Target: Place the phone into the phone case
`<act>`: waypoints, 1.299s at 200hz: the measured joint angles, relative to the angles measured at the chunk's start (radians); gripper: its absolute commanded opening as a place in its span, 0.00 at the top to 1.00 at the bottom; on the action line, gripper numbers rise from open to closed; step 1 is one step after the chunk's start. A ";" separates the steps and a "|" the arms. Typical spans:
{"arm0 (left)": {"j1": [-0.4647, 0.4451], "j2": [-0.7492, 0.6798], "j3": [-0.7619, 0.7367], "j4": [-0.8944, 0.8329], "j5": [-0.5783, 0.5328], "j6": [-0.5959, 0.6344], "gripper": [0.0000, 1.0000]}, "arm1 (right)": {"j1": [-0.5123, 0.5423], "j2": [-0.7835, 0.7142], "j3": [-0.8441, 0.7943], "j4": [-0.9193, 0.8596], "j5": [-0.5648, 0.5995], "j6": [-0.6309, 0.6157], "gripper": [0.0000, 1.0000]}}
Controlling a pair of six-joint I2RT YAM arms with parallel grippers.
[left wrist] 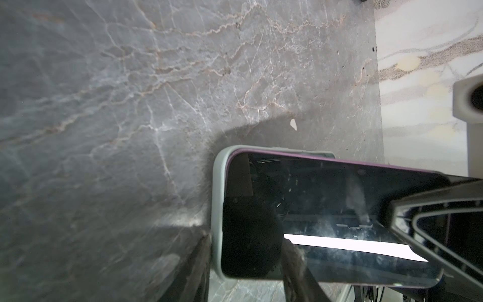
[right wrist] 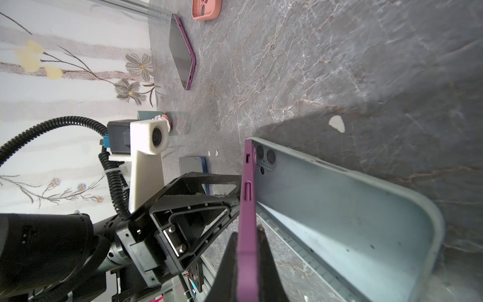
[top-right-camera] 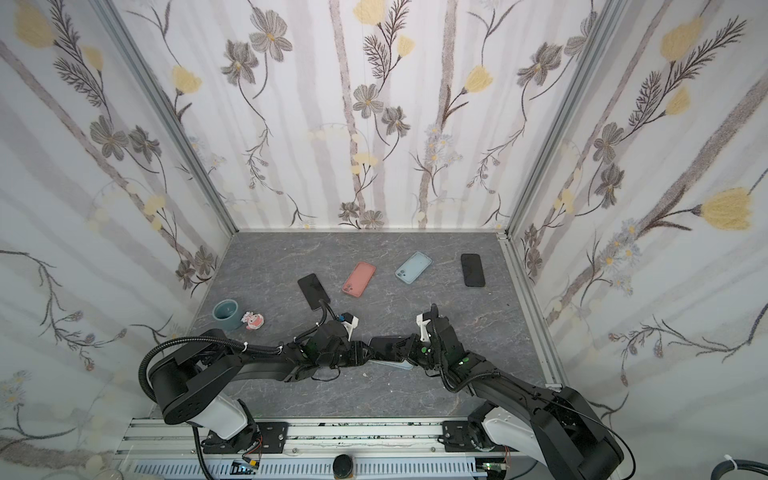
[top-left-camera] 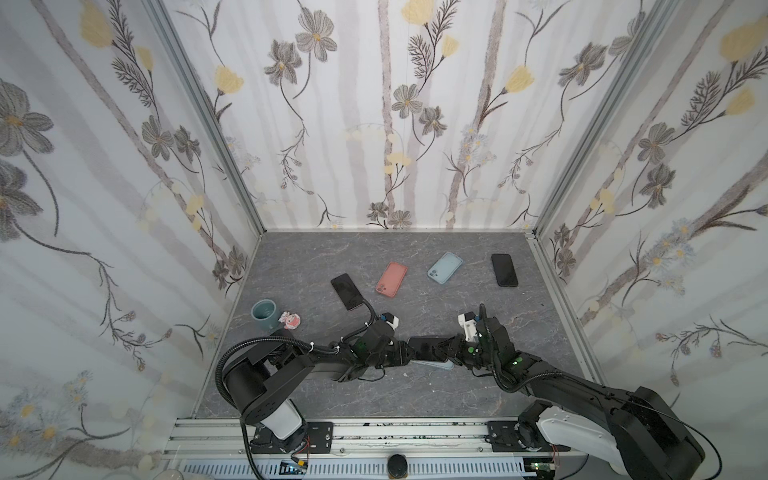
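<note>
Cannot see most of the phone (top-left-camera: pixel 428 347) in both top views, covered at either end by the left claw (top-left-camera: pixel 405 355) and right claw (top-left-camera: pixel 451 353); only a sliver of the pale blue case (top-left-camera: pixel 440 365) beneath; cannot tell whether the left claw grips; in the right wrist view, pink case (right wrist: pixel 206 9) cut off at the edge; mug (right wrist: pixel 143 114) mostly behind the camera mount (right wrist: pixel 146 146).

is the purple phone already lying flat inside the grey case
No, the purple phone stands tilted, only one end meeting the grey case.
</note>
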 measured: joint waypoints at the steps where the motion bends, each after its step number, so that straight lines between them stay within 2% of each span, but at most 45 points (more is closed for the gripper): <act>1: 0.000 0.000 0.000 0.000 0.000 0.000 0.57 | -0.001 -0.001 -0.001 0.000 0.000 0.000 0.98; 46: -0.006 -0.035 0.009 -0.034 0.000 -0.016 0.57 | -0.024 -0.005 -0.011 -0.001 -0.019 -0.004 0.98; 112: 0.026 -0.048 0.053 -0.063 -0.013 0.039 0.57 | -0.046 0.007 -0.009 -0.001 -0.049 -0.030 0.95; 200: 0.033 0.024 0.065 -0.074 0.018 0.059 0.60 | -0.089 0.063 -0.019 0.053 -0.117 -0.045 0.94; 260: 0.014 0.064 0.071 -0.027 0.003 0.019 0.60 | -0.129 0.064 -0.059 0.101 -0.146 -0.045 0.94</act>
